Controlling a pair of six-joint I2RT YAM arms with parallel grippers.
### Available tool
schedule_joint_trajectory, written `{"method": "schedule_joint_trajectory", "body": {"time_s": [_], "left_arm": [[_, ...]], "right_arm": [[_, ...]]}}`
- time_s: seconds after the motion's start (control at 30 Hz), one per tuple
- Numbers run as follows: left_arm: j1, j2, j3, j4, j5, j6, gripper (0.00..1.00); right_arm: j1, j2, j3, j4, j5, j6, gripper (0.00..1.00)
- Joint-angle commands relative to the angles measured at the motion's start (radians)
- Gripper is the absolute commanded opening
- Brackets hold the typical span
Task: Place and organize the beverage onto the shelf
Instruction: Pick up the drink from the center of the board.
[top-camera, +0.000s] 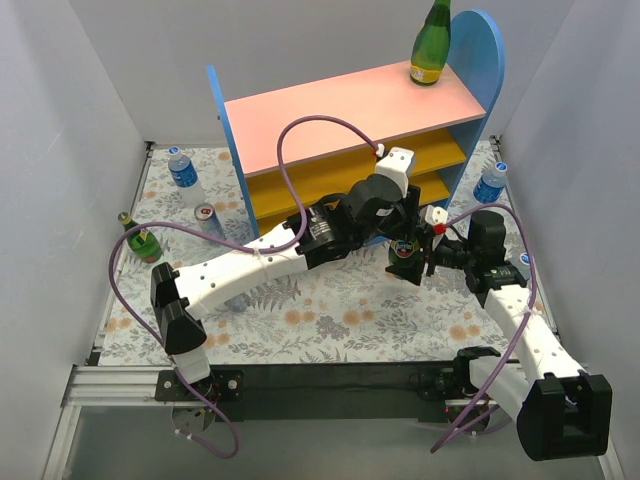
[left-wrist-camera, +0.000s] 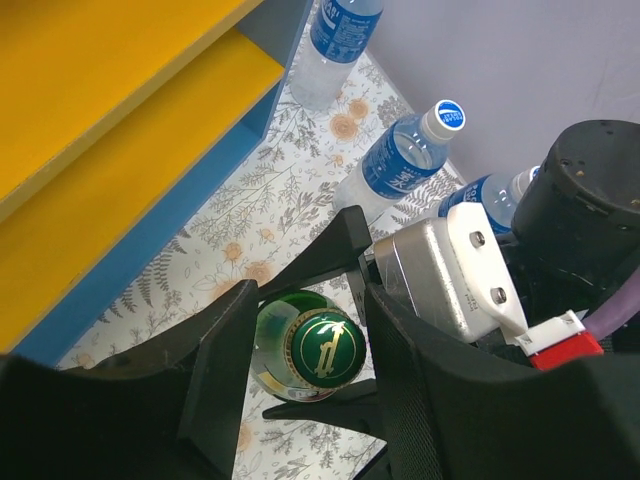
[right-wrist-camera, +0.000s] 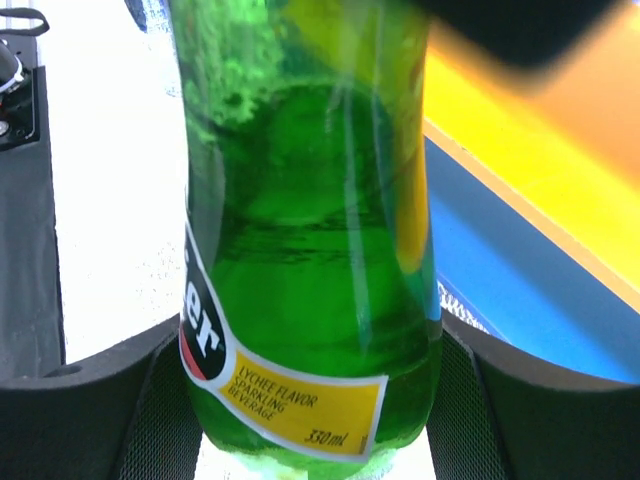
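Top external view coverage places the green bottle (right-wrist-camera: 310, 250) upright over the floral mat (top-camera: 330, 310), just in front of the shelf (top-camera: 350, 105) near its right end (a second green bottle (top-camera: 431, 45) is stood on the pink top board). The bottle's body is clamped between the fingers of the right gripper (right-wrist-camera: 310, 425), with both pads pressed against the glass. The left gripper (left-wrist-camera: 312, 345) is held slightly parted around the cap, its fingers set just clear of it on either side.
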Motion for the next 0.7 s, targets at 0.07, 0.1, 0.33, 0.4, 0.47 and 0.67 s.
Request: {"method": "schedule_joint_trajectory", "body": {"time_s": [0.07,0.1,0.33,0.4,0.47,0.67], "left_arm": [[-0.013,-0.089,-0.012,0.099,0.044,-0.042,0.48],[-0.013,-0.09,-0.014,0.1,0.044,-0.043,0.49],[-0.013,-0.141,-0.015,0.088,-0.013,-0.013,0.6],[-0.013,-0.164,-0.019,0.08,-0.025,0.003,0.6],[-0.013,-0.176,-0.025,0.07,-0.023,0.02,0.61],[-0.013,-0.205,-0.025,0.037,-0.019,0.046,0.62]], "right_arm": [[0.005,-0.031,0.028,0.053,-0.037,-0.008,0.01],[0.005,-0.032,0.028,0.052,-0.036,-0.008,0.01],[-0.004,-0.04,0.036,0.033,-0.025,-0.009,0.01],[-0.007,-0.043,0.039,0.029,-0.023,-0.014,0.01],[-0.007,-0.043,0.041,0.029,-0.022,-0.021,0.01],[-0.008,-0.046,0.053,-0.013,-0.013,-0.032,0.01]]}}
